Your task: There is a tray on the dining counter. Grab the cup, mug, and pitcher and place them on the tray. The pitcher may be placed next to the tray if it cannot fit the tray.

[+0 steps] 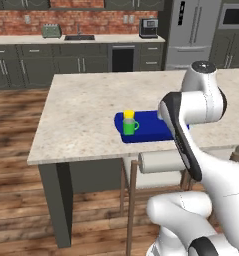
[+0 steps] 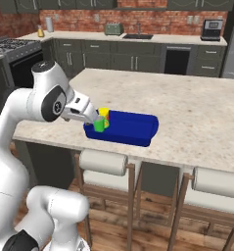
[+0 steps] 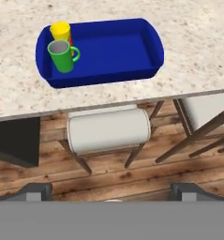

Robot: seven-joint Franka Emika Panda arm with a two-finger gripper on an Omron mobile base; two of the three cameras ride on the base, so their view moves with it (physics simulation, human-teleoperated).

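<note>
The blue tray (image 1: 148, 127) (image 2: 133, 125) (image 3: 113, 51) lies near the front edge of the dining counter (image 1: 81, 110) (image 2: 197, 112) (image 3: 19, 98). At the tray's left end, the yellow cup (image 1: 128, 114) (image 2: 104, 112) (image 3: 61, 30) and the green mug (image 1: 129, 126) (image 2: 99, 125) (image 3: 61, 55) stand upright side by side. My gripper (image 3: 112, 191) is open and holds nothing. It hovers in front of the counter, over the floor by the stools. The pitcher is out of view.
Padded stools (image 3: 104, 129) (image 2: 103, 162) (image 2: 219, 181) (image 1: 161, 161) stand under the counter's front edge. A dark cabinet run with toaster (image 1: 51, 31), sink (image 1: 79, 37) and coffee machine (image 1: 149, 27) lines the back wall. A fridge (image 1: 193, 30) stands at the right and a stove (image 2: 11, 46) at the left.
</note>
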